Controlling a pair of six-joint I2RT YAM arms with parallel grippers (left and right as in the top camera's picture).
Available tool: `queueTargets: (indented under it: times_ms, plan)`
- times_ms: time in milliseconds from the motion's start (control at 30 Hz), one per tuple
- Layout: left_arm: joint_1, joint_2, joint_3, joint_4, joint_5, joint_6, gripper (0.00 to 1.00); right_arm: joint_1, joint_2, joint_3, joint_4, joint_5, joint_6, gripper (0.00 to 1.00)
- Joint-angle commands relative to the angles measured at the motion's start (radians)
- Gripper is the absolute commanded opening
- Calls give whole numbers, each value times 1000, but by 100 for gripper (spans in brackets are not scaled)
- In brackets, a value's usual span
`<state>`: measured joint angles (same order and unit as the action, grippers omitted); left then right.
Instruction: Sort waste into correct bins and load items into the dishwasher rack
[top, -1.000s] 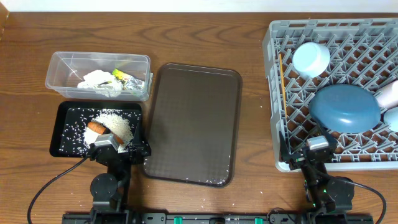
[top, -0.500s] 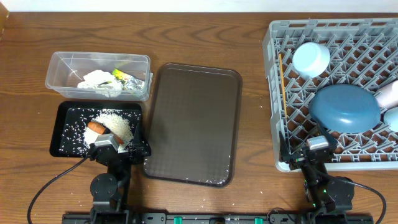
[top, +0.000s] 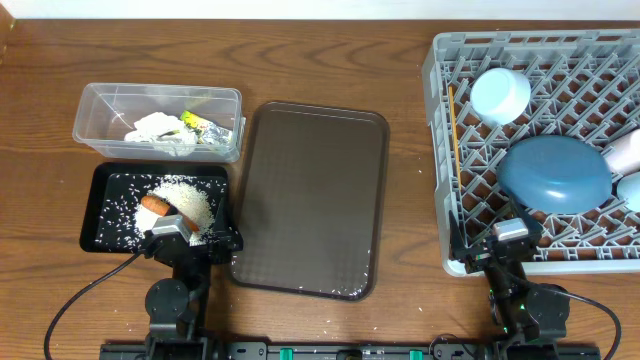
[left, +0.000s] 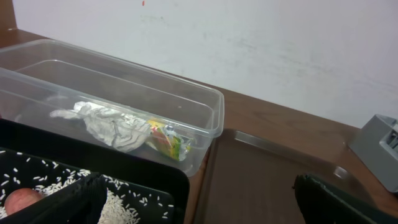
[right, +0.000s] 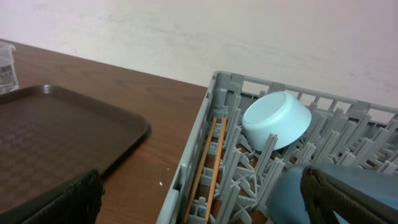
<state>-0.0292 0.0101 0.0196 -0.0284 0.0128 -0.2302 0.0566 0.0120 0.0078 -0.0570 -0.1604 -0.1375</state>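
Note:
The grey dishwasher rack (top: 440, 150) holds the blue plate (top: 555, 173), the light-blue bowl (top: 500, 94), a white cup (top: 625, 152) and the chopsticks (top: 453, 125). The clear tub (top: 158, 100) holds crumpled white wrappers (top: 155, 128) and the yellow-green packet (top: 192, 121). The black tray (top: 100, 215) holds white rice (top: 190, 197) and the carrot (top: 154, 204). My left gripper (top: 188, 240) is open and empty at the black tray's near edge. My right gripper (top: 510, 238) is open and empty at the rack's near left corner. The bowl (right: 277, 119) and chopsticks (right: 208, 163) also show in the right wrist view.
A large dark brown serving tray (top: 310, 200) lies between the bins and the rack, with a few rice grains at its near edge. Bare wooden table (top: 410, 150) separates it from the rack. A pale wall stands behind the table.

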Motion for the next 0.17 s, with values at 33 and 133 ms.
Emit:
queueTargets:
  times_ms: [33, 133]
  plan:
    - [-4, -6, -16, -45, -23, 20, 98, -11, -7, -2, -3, 2, -10, 99]
    - [-4, -6, -16, -45, -23, 20, 98, -11, -7, -2, -3, 2, -10, 99]
